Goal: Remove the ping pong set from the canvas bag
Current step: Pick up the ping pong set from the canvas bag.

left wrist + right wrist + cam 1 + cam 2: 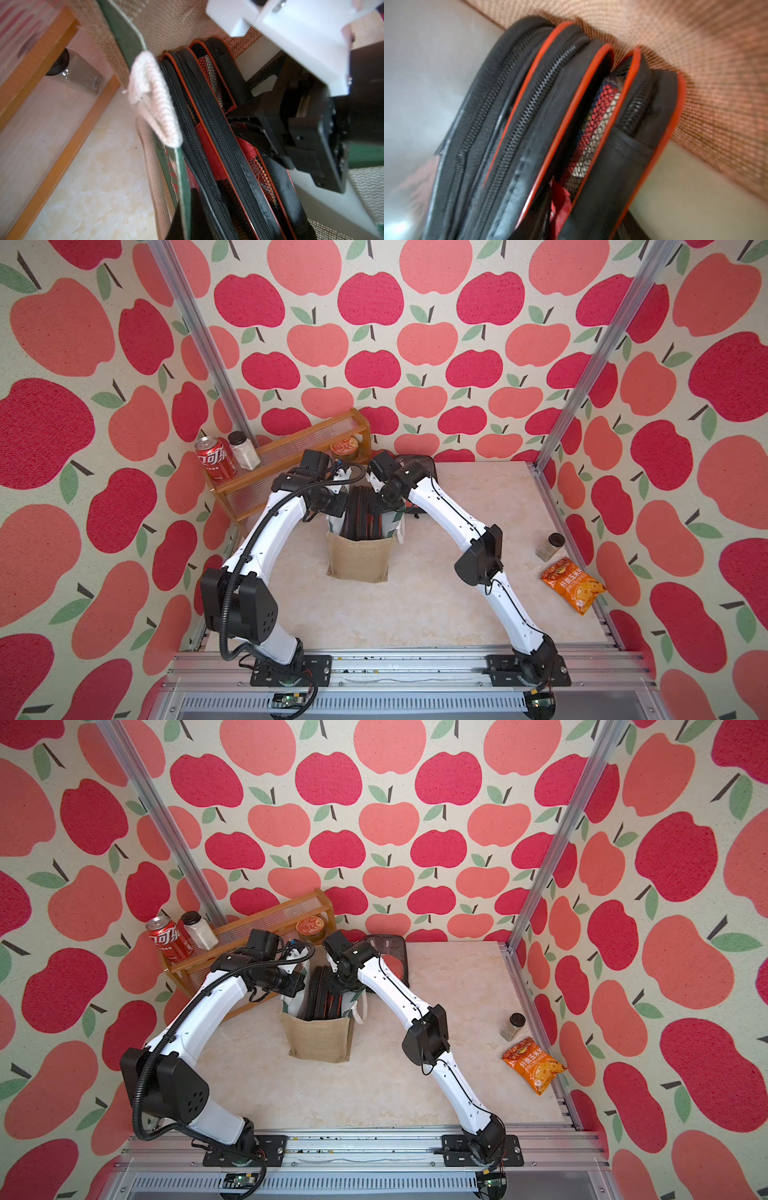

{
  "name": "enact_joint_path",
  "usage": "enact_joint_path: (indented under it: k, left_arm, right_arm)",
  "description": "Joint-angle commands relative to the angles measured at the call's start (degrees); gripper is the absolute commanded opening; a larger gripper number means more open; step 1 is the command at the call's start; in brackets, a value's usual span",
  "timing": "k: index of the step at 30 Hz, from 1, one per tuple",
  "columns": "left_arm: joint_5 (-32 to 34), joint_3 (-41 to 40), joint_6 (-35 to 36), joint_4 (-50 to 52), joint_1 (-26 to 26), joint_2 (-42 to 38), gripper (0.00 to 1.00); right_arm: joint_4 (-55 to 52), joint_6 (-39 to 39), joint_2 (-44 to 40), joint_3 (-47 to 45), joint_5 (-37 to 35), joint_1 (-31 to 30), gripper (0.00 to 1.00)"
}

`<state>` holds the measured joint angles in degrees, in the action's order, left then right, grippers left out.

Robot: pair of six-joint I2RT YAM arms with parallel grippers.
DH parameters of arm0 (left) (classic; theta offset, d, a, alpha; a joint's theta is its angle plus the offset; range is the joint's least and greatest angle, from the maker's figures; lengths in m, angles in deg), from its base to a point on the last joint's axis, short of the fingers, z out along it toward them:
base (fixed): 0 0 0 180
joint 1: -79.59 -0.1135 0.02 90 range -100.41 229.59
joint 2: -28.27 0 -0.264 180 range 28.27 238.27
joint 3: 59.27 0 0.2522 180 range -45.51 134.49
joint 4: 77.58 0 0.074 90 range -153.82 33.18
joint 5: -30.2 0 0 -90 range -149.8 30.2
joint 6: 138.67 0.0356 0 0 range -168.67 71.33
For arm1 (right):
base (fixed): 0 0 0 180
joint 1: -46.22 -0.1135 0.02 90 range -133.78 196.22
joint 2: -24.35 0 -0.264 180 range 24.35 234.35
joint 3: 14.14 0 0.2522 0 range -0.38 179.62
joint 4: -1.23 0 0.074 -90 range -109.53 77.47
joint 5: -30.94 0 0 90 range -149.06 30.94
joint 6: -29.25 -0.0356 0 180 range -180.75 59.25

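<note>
The canvas bag stands upright mid-table, its tan burlap front facing me. The ping pong set, a black zipped case with red piping, stands on edge inside it. My left gripper is shut on the bag's green-edged side rim, near the white rope handle. My right gripper reaches down into the bag mouth. Its jaws are closing around the case's outer section, next to a red tab. The lower part of the case is hidden by the bag wall.
A wooden rack behind the bag on the left holds a cola can, a spice jar and a round tin. A dark flat tray lies behind the right arm. A small jar and an orange snack packet lie at the right edge.
</note>
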<state>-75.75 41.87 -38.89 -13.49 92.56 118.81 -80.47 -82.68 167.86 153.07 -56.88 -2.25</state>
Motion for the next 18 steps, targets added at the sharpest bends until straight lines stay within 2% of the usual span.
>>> enact_joint_path:
  k: [1,9,18]
  left_arm:
    - [0.29,0.87,-0.46,-1.28,-0.12,-0.07,0.0]
    - [0.65,0.7,-0.28,-1.36,-0.05,-0.19,0.0]
    - [1.61,0.62,-0.18,-1.65,-0.55,-0.19,0.0]
  right_arm:
    - [-10.04,3.33,4.6,-1.85,-1.91,-0.92,0.41]
    - [-8.06,3.85,4.56,-1.94,0.59,-0.45,0.0]
    - [-3.77,3.8,-4.19,1.15,-2.64,-0.05,0.0]
